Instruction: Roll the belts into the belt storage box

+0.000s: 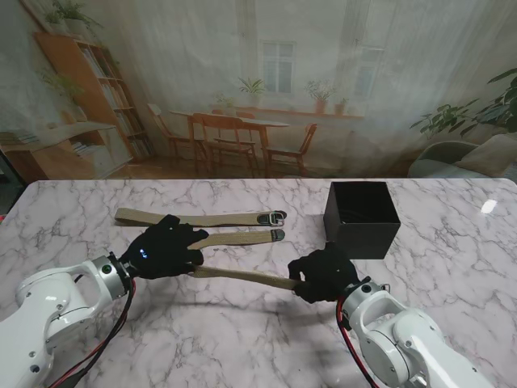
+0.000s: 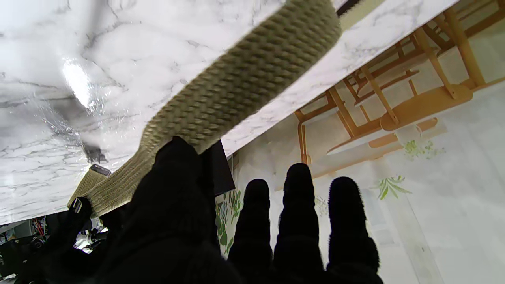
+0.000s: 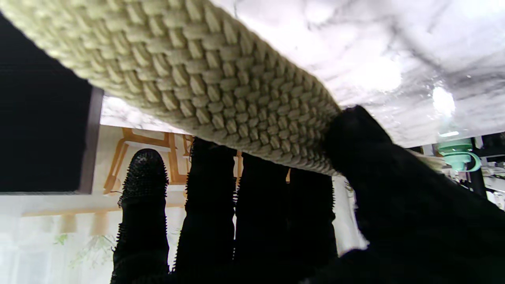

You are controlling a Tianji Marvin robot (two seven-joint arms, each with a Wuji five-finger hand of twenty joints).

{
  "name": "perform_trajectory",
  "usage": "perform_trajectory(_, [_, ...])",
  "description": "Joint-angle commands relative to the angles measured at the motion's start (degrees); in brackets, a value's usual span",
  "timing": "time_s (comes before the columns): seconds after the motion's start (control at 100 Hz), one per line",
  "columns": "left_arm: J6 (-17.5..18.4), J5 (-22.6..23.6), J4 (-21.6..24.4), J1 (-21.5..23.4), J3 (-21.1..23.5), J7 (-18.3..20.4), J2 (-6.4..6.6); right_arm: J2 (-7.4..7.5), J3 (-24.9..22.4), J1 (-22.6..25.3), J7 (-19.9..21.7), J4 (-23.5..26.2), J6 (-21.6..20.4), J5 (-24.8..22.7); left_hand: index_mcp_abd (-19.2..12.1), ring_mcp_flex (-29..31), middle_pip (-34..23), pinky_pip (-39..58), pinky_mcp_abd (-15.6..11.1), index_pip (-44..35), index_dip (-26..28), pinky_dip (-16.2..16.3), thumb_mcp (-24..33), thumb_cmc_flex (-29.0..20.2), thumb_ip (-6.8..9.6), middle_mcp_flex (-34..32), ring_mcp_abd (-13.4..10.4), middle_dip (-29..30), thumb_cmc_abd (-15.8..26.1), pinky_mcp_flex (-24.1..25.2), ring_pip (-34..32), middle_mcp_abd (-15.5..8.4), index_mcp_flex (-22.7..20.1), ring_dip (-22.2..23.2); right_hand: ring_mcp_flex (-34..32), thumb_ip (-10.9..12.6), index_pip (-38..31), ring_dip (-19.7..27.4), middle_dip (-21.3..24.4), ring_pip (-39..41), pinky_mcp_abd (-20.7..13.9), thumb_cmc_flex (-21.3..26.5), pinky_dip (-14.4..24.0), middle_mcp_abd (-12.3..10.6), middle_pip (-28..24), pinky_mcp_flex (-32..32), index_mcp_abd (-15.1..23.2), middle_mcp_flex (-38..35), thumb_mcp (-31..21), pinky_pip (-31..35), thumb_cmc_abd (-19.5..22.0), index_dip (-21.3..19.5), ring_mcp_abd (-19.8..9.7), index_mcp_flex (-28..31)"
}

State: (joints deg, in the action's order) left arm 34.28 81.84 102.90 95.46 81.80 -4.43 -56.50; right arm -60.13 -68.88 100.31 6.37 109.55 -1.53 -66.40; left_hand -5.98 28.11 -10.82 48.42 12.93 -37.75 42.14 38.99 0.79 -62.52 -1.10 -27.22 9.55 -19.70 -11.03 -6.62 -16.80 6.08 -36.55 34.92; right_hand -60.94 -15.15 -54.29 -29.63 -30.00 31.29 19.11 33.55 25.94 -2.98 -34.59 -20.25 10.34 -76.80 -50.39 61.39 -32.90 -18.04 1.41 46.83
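Note:
Two tan woven belts lie on the marble table (image 1: 242,339). The far belt (image 1: 194,218) lies flat, its metal buckle pointing right. The near belt (image 1: 242,238) runs from its dark tip to my left hand (image 1: 164,249), then doubles back as a strip (image 1: 242,277) to my right hand (image 1: 321,275). Both gloved hands grip this belt. In the left wrist view the thumb (image 2: 177,165) presses the belt (image 2: 244,79) while three fingers (image 2: 300,221) stay straight. The right wrist view has the belt (image 3: 205,79) pinched between thumb (image 3: 367,142) and fingers. The black open-topped box (image 1: 362,230) stands just beyond my right hand.
A printed room backdrop hangs behind the table's far edge. A bright light glare sits on the marble at the far right (image 1: 488,206). Marble surface stretches between my two arms nearer to me.

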Motion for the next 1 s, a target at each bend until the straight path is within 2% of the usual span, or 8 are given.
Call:
perform_trajectory(0.0, [-0.4,-0.4,-1.8,-0.7,-1.0,2.1,0.17,0.48,-0.5,0.7,0.5,-1.6,0.8,0.6,-0.5,0.7,-0.2,1.0,0.7,-2.2,0.9,-0.1,1.6,-3.7,0.88,0.2,-0.2,-0.5,0.8,0.2,-0.7,-0.1,-1.3,0.6,-0.8,0.8,-2.1,0.4,-0.8,-1.9,-0.3,4.6,-0.7,-0.9,-1.0,-0.3,4.7,-3.5,-3.7,1.3,-0.2,-0.4,-1.5,1.7])
perform_trajectory(0.19, [-0.8,-1.6,-4.3,-2.4,-3.9,5.5,0.37,0.66,0.1,0.3,-0.2,-4.0,2.1,-1.9,-0.6,0.8,-0.3,0.9,0.7,-2.2,0.9,-0.1,1.5,-3.6,0.85,0.0,-0.2,-0.5,0.8,0.3,-0.7,-0.1,-1.2,0.6,-1.2,0.7,-2.2,0.0,-1.5,-1.3,-0.9,4.3,-0.6,-1.2,-1.6,-1.1,5.6,-3.2,-4.0,2.1,-0.1,-0.7,-2.0,1.9])
perform_trajectory(0.4, [-2.4,-1.9,-6.5,-3.7,-6.7,7.6,0.59,0.62,1.6,-0.6,-1.5,-6.9,3.7,-0.9,0.3,1.2,-0.4,1.0,1.0,-0.6,-0.7,-0.2,1.4,-2.9,0.71,-0.6,0.0,-0.5,2.1,0.0,-0.8,0.3,-0.5,0.6,-0.7,0.7,-2.6,0.2,-1.5,-1.9,-0.4,4.4,-0.7,-1.7,-1.0,-0.6,6.5,-2.8,-4.5,2.0,-0.2,-1.3,-1.7,1.8])
perform_trajectory(0.5, [-3.0,-3.0,-6.7,-3.8,-6.8,8.8,0.45,0.62,1.5,-0.4,-2.1,-7.0,3.5,-1.1,2.7,1.0,0.5,-0.1,1.6,8.5,-7.5,-1.0,-0.8,1.2,0.45,-0.5,0.7,0.2,4.5,0.5,0.1,0.6,3.3,-0.2,-0.7,0.6,-2.7,0.2,-1.5,-2.0,-0.4,4.4,-0.8,-1.8,-1.0,-0.6,6.8,-2.8,-4.6,2.0,-0.2,-1.5,-1.8,1.8])
perform_trajectory(0.61, [-2.8,-5.8,-6.9,-3.9,-6.8,10.9,0.24,0.60,1.2,-0.1,-2.3,-7.0,3.6,-1.2,4.8,0.1,2.6,-3.6,2.1,21.4,-11.9,-3.1,-2.0,11.9,0.12,0.5,1.6,2.4,9.7,1.2,2.2,0.5,5.5,-3.0,-0.7,0.6,-2.8,0.2,-1.6,-2.0,-0.3,4.4,-0.9,-1.8,-1.0,-0.4,6.9,-2.8,-4.7,1.9,-0.1,-1.7,-1.7,1.8])
perform_trajectory(0.7, [-2.6,-7.7,-7.1,-3.8,-6.6,13.3,0.18,0.56,1.0,0.1,-2.7,-7.0,3.7,-1.3,5.0,-1.3,4.4,-8.1,2.6,24.9,-15.1,-5.5,-2.6,17.0,-0.19,2.3,1.5,4.1,10.8,2.4,4.3,0.4,6.7,-5.6,-0.7,0.6,-2.8,0.2,-1.6,-2.0,-0.3,4.4,-0.9,-1.7,-1.0,-0.4,7.0,-2.8,-4.7,1.8,-0.1,-1.8,-1.8,1.8])
perform_trajectory(0.82, [-2.1,-9.8,-7.4,-3.7,-6.4,16.2,0.24,0.54,0.8,0.3,-2.9,-7.0,3.7,-1.4,5.8,-3.5,6.3,-13.1,2.6,28.8,-17.5,-8.2,-3.1,23.8,-0.47,4.8,1.6,6.2,7.8,3.6,6.1,0.8,9.2,-8.2,-0.6,0.6,-2.8,0.2,-1.7,-2.1,-0.2,4.4,-1.0,-1.7,-1.0,-0.2,6.9,-2.7,-4.8,1.7,-0.1,-1.8,-1.8,1.8])
perform_trajectory(0.99, [-1.2,-10.5,-9.0,-5.0,-7.7,20.3,0.74,0.52,0.6,0.4,-3.1,-7.1,3.8,-1.4,3.8,-5.6,7.2,-16.6,2.3,31.4,-19.8,-9.5,-2.6,28.1,-0.13,6.8,1.1,7.7,-1.9,4.5,6.9,0.2,10.4,-9.6,-0.5,0.5,-2.8,0.2,-1.7,-2.1,-0.2,4.5,-1.1,-1.7,-1.0,-0.1,6.9,-2.7,-4.8,1.6,0.0,-1.9,-1.8,1.8])
